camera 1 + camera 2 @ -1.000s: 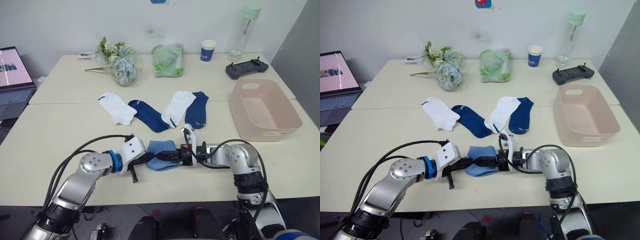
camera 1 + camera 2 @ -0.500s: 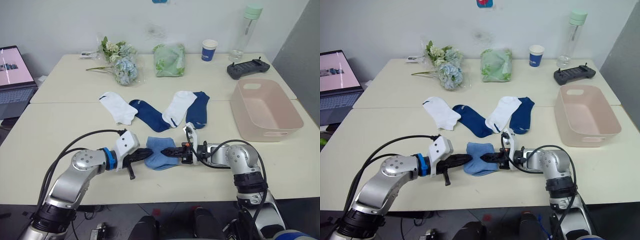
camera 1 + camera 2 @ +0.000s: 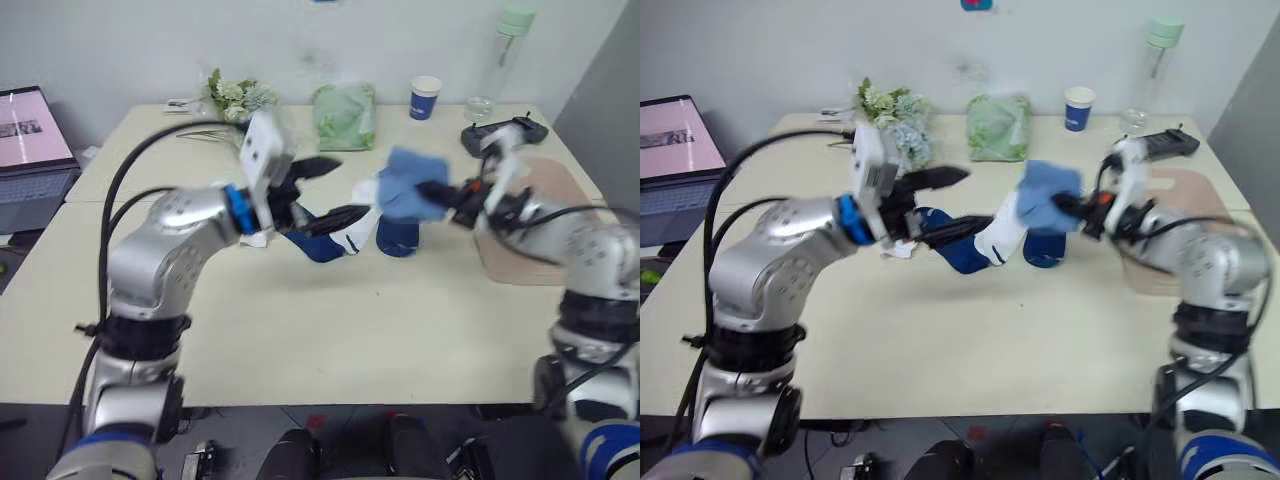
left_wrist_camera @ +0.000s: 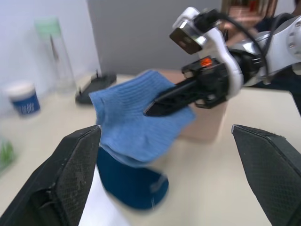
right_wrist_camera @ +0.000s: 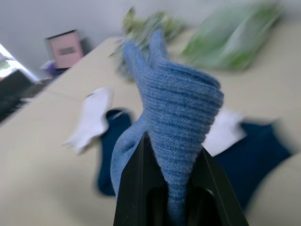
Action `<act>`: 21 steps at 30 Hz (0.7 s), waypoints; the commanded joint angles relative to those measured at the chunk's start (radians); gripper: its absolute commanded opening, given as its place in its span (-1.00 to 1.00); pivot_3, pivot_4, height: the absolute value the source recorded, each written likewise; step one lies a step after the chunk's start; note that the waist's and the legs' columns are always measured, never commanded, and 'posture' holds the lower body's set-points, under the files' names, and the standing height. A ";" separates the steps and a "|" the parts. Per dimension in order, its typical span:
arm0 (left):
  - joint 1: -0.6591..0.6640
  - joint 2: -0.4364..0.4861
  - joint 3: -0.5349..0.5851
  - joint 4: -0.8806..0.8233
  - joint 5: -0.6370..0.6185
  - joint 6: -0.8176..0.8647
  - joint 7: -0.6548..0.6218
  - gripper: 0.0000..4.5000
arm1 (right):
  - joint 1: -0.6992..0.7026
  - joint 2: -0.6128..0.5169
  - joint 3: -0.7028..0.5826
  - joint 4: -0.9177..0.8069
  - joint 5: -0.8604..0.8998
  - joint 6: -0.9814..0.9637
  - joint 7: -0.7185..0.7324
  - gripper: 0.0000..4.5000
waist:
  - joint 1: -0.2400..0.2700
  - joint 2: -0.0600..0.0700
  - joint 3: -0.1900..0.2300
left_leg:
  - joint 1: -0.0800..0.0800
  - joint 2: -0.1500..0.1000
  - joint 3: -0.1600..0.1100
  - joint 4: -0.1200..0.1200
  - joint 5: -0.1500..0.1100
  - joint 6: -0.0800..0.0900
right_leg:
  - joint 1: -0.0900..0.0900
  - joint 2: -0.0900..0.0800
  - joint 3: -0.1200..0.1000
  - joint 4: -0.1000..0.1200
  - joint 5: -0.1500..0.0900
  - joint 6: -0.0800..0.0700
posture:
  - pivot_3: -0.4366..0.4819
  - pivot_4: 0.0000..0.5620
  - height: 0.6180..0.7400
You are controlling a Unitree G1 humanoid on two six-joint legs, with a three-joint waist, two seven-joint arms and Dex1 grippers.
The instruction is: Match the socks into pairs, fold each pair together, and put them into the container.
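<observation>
My right gripper (image 3: 432, 192) is shut on the folded light blue socks (image 3: 403, 193), holding the pair in the air just left of the pink container (image 3: 548, 172), which my right arm partly hides. The wrist view has the blue fabric (image 5: 175, 110) bunched between the black fingers (image 5: 131, 188). My left gripper (image 3: 335, 190) hangs wide open and empty above the table, left of the pair and apart from it. Below it on the table lie a white sock (image 3: 350, 232), a navy sock (image 3: 398, 238) and another navy sock (image 3: 312, 246). A second white sock (image 3: 256, 239) peeks out behind my left arm.
Along the table's back edge stand a bunch of flowers (image 3: 236, 96), a pale green cloth bundle (image 3: 343, 110), a blue paper cup (image 3: 425, 98), a bottle (image 3: 507, 45) and a black controller (image 3: 505, 130). An open laptop (image 3: 30, 130) is at the far left.
Both arms have risen from the table's front. The left gripper opened and let go of the light blue pair. The right gripper, shut on it, carried it up and right toward the container.
</observation>
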 commanded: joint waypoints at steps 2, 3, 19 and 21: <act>-0.082 -0.075 -0.013 0.106 0.020 -0.060 0.012 0.98 | -0.079 -0.174 0.141 0.206 -0.283 -0.396 0.085 -1.00 | -0.004 -0.001 0.000 | 0.000 0.000 0.003 -0.001 0.000 0.000 | 0.000 0.000 0.000 -0.001 0.000 0.000 | -0.05 -0.47 1.00; -0.098 -0.090 -0.007 0.121 0.011 -0.059 0.009 0.98 | -0.097 -0.211 0.181 0.262 -0.344 -0.488 0.107 -1.00 | -0.008 -0.001 0.000 | 0.000 -0.001 0.004 -0.001 0.000 0.000 | -0.001 0.000 0.001 0.000 0.000 0.000 | -0.05 -0.47 1.00; -0.111 -0.193 -0.073 0.130 0.042 -0.114 -0.014 0.98 | -0.297 -0.342 0.604 1.056 -1.026 -1.460 0.118 -1.00 | -0.027 -0.001 0.001 | -0.003 0.003 0.025 -0.003 0.000 0.000 | -0.015 0.004 0.020 0.003 0.003 0.001 | -0.05 -0.47 1.00; -0.100 -0.197 -0.074 0.116 0.036 -0.107 -0.008 0.98 | -0.313 -0.323 0.632 1.100 -1.068 -1.499 0.112 -1.00 | -0.027 -0.001 0.001 | -0.003 0.004 0.026 -0.003 0.000 0.000 | -0.016 0.004 0.023 0.003 0.004 0.002 | -0.05 -0.47 1.00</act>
